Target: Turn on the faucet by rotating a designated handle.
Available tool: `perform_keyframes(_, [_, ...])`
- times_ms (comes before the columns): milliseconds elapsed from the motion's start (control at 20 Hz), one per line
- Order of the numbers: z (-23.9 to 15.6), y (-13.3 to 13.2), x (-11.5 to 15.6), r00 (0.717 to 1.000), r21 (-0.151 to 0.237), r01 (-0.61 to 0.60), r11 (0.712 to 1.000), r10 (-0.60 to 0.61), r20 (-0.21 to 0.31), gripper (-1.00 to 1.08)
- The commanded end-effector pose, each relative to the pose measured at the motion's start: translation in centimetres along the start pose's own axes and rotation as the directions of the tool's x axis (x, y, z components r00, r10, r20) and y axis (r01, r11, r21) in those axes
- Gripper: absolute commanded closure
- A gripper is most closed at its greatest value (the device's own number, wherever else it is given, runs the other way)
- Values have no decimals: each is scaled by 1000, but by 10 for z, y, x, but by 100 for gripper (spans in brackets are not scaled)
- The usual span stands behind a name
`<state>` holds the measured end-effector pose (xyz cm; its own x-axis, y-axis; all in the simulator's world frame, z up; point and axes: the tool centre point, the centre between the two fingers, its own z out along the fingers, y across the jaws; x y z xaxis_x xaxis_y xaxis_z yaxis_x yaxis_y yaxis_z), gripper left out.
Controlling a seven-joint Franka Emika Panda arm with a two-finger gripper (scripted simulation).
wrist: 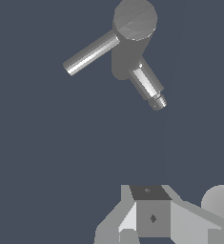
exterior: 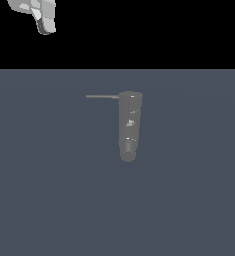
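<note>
In the exterior view the faucet point(exterior: 129, 125) stands alone on the desk point(exterior: 49, 200), its handle point(exterior: 102, 96) jutting from the post's top toward the exterior view's left, while the gripper point(exterior: 43, 17) hangs well apart from it, likely not yet approaching. In the wrist view the faucet point(wrist: 132, 38) lies far beyond the gripper point(wrist: 149, 217), the handle point(wrist: 90, 52) untouched; I cannot tell whether the jaws are parted or closed.

the arm point(exterior: 39, 14) showed only as a blocky, faceted end piece in white and pale grey panels. the gripper point(wrist: 151, 217) body was angular: a mid-grey square face bearing a small dark diamond mark, a darker top panel, light sloping flanks, and a rounded pale grey part beside it.
</note>
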<state>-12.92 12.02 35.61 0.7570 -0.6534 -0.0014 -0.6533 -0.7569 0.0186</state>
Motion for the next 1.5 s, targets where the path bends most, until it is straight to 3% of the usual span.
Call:
perform_keyframes(0, [9, -11, 7, 998, 3, -55, 998, 55, 1, 108])
perform_keyframes(400, [36, -43, 32, 975, 7, -221, 975, 221, 5, 108])
perform_keyframes(800, [63, -69, 62, 925, 10, -381, 925, 381, 8, 108])
perform_keyframes(1150, [89, -89, 94, 854, 11, -520, 854, 520, 9, 108])
perform_keyframes(1450, [112, -102, 128, 767, 11, -641, 767, 641, 10, 108])
